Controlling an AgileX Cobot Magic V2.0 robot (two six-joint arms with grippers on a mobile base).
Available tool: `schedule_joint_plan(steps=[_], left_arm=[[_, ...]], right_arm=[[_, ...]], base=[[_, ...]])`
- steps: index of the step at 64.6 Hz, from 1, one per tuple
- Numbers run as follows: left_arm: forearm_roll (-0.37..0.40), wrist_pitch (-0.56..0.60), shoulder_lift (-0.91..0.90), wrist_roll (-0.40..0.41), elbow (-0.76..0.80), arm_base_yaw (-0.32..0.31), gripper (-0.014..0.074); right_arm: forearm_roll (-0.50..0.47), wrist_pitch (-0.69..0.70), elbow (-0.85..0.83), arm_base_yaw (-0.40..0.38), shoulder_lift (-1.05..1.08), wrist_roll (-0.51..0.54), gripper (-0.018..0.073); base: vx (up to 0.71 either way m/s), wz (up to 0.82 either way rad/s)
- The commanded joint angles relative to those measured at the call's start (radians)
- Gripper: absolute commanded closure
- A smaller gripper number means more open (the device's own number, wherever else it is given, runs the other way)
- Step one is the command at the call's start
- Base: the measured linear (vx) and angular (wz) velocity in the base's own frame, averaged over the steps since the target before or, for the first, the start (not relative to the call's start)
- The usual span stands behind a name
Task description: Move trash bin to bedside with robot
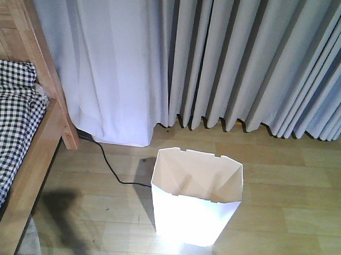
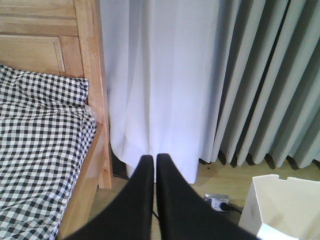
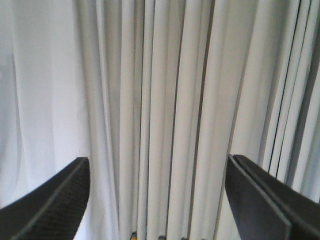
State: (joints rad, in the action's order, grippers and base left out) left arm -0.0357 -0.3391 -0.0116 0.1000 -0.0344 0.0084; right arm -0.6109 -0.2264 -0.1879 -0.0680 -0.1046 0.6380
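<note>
Bin stood apart from bed, which lay at 9 o'clock. Left claw clenched empty, right claw spread wide. Next: grip rim.

The left gripper points toward a white sheer curtain, its two black fingers pressed nearly together with only a thin slit between them. To the left stands the bed, its light wooden frame holding black-and-white checked bedding. Grey pleated curtains hang to the right. At the lower right corner shows the trash bin, with a power strip lying on the wooden floor just beside it.
</note>
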Motion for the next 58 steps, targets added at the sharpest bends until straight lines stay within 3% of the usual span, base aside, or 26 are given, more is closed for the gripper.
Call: schedule_joint_plan(steps=[1, 31, 40, 50, 58], left_arm=[[0.002, 0.073, 0.018, 0.004, -0.003, -0.001, 0.0603], [0.002, 0.073, 0.018, 0.004, -0.003, -0.001, 0.0603], [0.002, 0.073, 0.018, 0.004, -0.003, -0.001, 0.0603], [0.002, 0.073, 0.018, 0.004, -0.003, -0.001, 0.0603], [0.002, 0.073, 0.018, 0.004, -0.003, -0.001, 0.0603]], right_arm=[[-0.034, 0.076, -0.012, -0.001, -0.011, 0.0, 0.0014], [-0.103, 0.083, -0.012, -0.001, -0.012, 0.0, 0.0034], [-0.092, 0.074, -0.012, -0.001, -0.012, 0.009, 0.0206], [-0.093, 0.049, -0.012, -0.001, -0.012, 0.01, 0.0564], [-0.095, 0.058, -0.012, -0.001, -0.012, 0.01, 0.0571]], base=[[0.0, 0.0], [0.0, 0.0], [0.0, 0.0], [0.0, 0.0], [0.0, 0.0]])
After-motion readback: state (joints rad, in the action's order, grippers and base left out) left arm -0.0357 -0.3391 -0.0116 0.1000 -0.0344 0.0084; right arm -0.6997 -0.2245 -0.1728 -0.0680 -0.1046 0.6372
